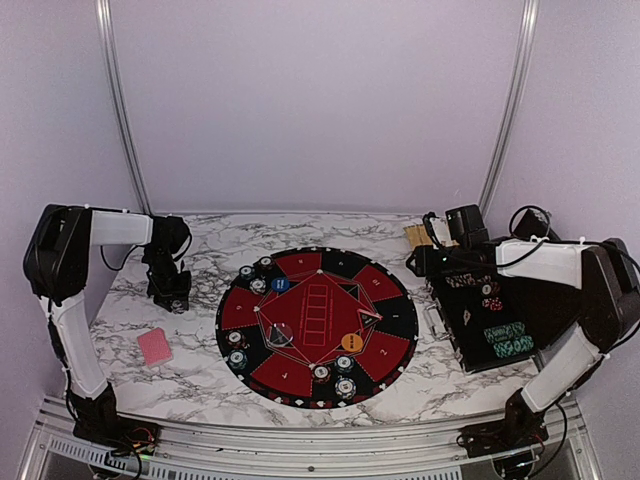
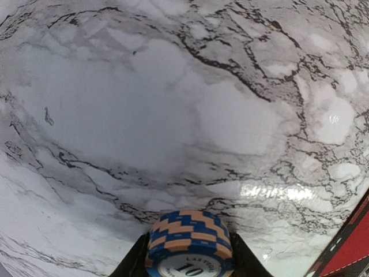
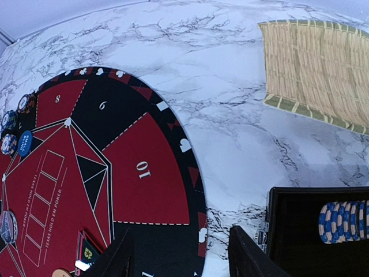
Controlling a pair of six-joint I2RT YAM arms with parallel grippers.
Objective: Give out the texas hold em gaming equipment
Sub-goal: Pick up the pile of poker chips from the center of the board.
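Note:
My left gripper [image 1: 172, 295] hangs over the marble left of the round mat [image 1: 392, 322]. In the left wrist view it [image 2: 189, 257] is shut on a short stack of blue-and-orange chips [image 2: 187, 231] marked 10. My right gripper [image 1: 422, 262] is open and empty over the mat's right rim, beside the black case [image 1: 462, 340]; the right wrist view shows its fingers [image 3: 245, 254] apart above the mat [image 3: 144, 167]. Several chip stacks [image 1: 247, 272] [image 1: 345, 386], a blue button [image 1: 280, 284] and an orange button [image 1: 351, 342] sit on the mat. A pink-backed card [image 1: 155, 346] lies at the left.
The open case holds rows of chips [image 1: 507, 338]; blue-and-white ones [image 3: 343, 221] show in the right wrist view. A bamboo mat [image 3: 317, 69] lies behind the case. Metal rails run along the table's near edge and up the back walls.

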